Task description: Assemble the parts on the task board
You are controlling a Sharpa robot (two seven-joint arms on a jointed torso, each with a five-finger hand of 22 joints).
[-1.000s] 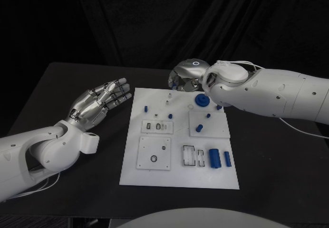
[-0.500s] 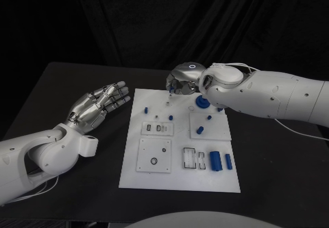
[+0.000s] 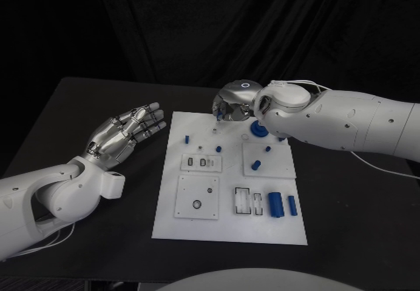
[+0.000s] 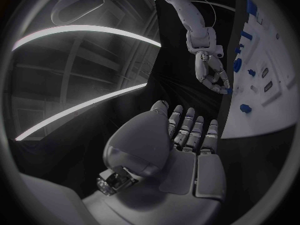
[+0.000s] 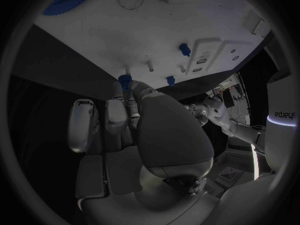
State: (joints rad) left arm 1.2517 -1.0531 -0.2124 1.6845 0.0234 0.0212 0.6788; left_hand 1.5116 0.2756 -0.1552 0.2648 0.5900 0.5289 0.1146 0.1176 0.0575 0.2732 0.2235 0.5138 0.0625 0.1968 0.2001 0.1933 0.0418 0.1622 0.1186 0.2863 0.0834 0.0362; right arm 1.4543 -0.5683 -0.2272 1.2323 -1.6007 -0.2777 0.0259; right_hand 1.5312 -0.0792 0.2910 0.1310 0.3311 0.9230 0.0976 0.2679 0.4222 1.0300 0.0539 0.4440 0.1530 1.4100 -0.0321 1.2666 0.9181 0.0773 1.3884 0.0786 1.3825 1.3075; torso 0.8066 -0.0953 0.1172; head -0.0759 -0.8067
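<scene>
The right hand [image 3: 232, 104] hangs over the far edge of the board [image 3: 229, 227], pinching a small blue part [image 5: 125, 80] between thumb and a fingertip, the rest of its fingers loosely curled. In the right wrist view the part sits just beside a thin white peg [image 5: 150, 65] standing near that far edge, so I take the step in hand to be setting the part down onto a peg there. To do it well, the hand should hold the part upright, line its bore squarely over the peg before going down, and descend slowly; a tilt would jam it or knock the peg. I cannot tell whether the part already touches anything.

The left hand [image 3: 127, 130] waits off the board's left edge, fingers straight and apart, holding nothing. It should keep clear.

Other blue parts [image 3: 274, 202] lie toward the board's near right corner.
</scene>
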